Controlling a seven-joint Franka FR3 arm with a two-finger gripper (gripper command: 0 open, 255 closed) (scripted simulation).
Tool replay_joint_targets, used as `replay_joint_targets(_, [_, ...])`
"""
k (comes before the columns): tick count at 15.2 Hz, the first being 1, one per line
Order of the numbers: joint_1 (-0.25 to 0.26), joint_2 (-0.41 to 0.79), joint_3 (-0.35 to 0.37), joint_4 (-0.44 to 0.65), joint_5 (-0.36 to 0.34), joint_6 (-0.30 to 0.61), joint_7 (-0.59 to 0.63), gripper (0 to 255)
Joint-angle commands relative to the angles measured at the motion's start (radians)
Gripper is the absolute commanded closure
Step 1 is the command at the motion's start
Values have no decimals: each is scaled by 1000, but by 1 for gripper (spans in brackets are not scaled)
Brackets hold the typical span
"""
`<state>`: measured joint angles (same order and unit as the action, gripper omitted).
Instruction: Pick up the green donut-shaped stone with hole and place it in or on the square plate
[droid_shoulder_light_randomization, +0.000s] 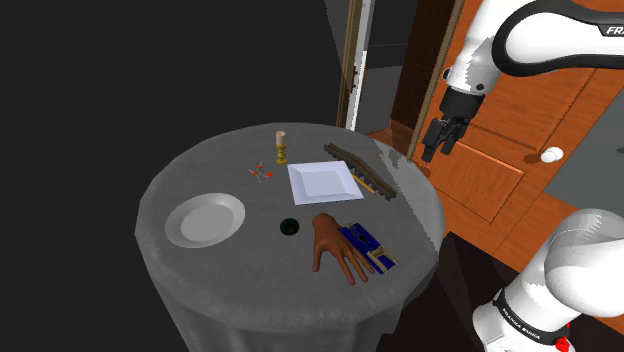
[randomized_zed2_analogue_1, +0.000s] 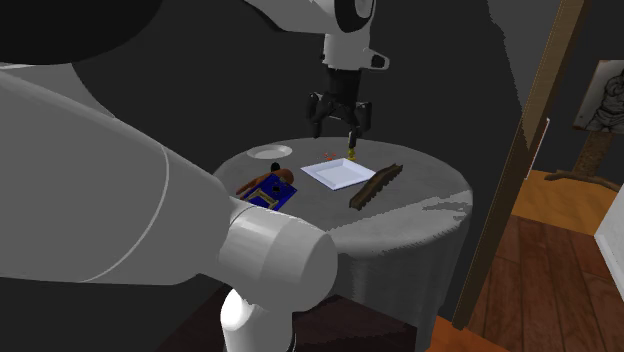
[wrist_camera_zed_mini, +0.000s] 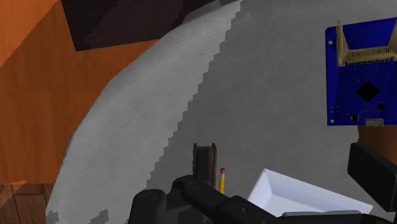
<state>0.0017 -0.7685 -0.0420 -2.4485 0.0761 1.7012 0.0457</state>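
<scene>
Green donut-shaped stone (droid_shoulder_light_randomization: 289, 226) is lying flat on the grey round table (droid_shoulder_light_randomization: 180, 275), looking dark in the shoulder view. It is sitting between the round plate (droid_shoulder_light_randomization: 205, 220) and the brown hand model (droid_shoulder_light_randomization: 335, 250), just beside the model's wrist end and apart from both.

Gripper (droid_shoulder_light_randomization: 438, 150) is hanging high over the table's rim on the shoulder view's right, fingers standing apart and holding nothing.

Key relation: from the gripper the stone is lying well away toward the shoulder view's left and lower down, past the square plate (droid_shoulder_light_randomization: 323, 181). The plate is sitting roughly between the two, so the reach is probably crossing over it. The dark strip (droid_shoulder_light_randomization: 360, 168) is lying just beside the plate's edge on the gripper's side.

The stone is a ring, so no long axis is mattering. A likely grasp is pinching one side of the ring, or straddling the whole of it. The hand model is crowding one side, so coming in from the round plate's side is looking safer.

In the wrist view the blue circuit board (wrist_camera_zed_mini: 362, 73) and a corner of the square plate are showing ahead of the fingers. Pick is not yet started.
</scene>
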Motion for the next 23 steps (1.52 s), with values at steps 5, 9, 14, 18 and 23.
replay_joint_targets(5, [32,44,72,-44,51,121,73,0])
replay_joint_targets(9, [61,115,145,-65,95,246,145,0])
replay_joint_targets(14, [90,235,238,-57,130,403,235,0])
replay_joint_targets(18, [102,353,312,-24,133,523,315,0])
replay_joint_targets(23, [101,521,402,50,88,656,435,0])
